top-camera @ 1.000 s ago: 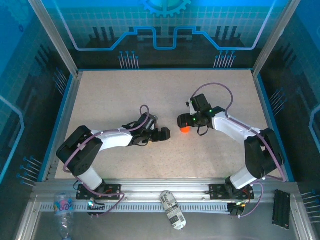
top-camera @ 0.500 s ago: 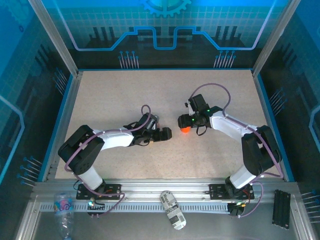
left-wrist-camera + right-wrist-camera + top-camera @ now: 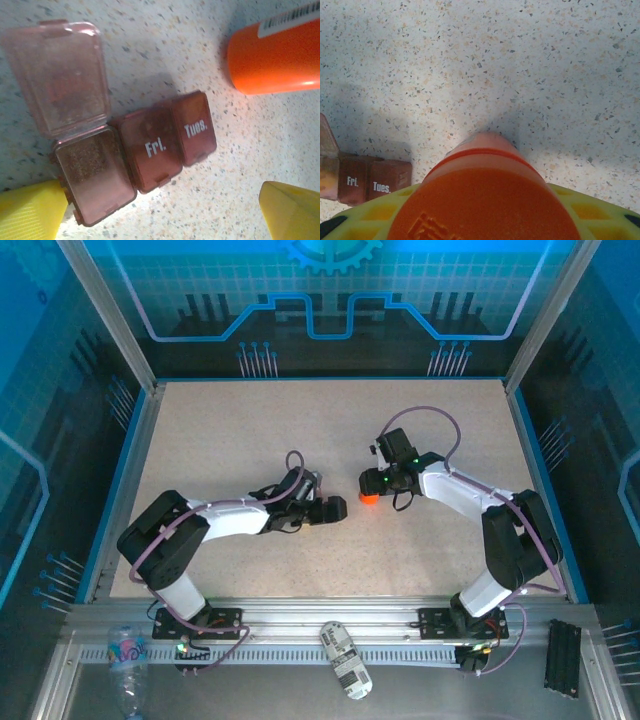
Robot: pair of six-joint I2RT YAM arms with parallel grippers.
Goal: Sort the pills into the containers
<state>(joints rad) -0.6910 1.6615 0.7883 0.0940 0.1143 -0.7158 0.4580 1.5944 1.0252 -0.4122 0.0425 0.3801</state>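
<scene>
The translucent dark maroon plastic pill box [image 3: 150,150] lies flat on the speckled beige tabletop [image 3: 250,430] near the table's middle, below the left gripper [image 3: 162,215]. The left wrist view shows three square cells in a row. The end cell has its hinged lid [image 3: 57,75] swung back flat onto the table, and the next two cells are closed and printed "Fri." and "Tues." in white. No pill can be made out in the open cell [image 3: 92,175].

The left gripper's yellow fingertips [image 3: 35,212] stand spread to their widest, one at the corner of the open cell and the other well out past the "Tues." end, with nothing held between them.

Just beyond the "Tues." end, apart from the box, stands the orange plastic pill bottle [image 3: 275,60] with a white barcode label. From above, the orange bottle [image 3: 368,498] sits between the two arms' tips. The right gripper [image 3: 368,485] has come in on it. In the right wrist view its yellow fingers [image 3: 600,210] hug both sides of the bottle [image 3: 485,200] with no gap visible.

Off the table, on the near metal rail, lie a white labelled canister [image 3: 345,660], a clear plastic drink bottle [image 3: 128,660] and a black ribbed strip [image 3: 562,658].
</scene>
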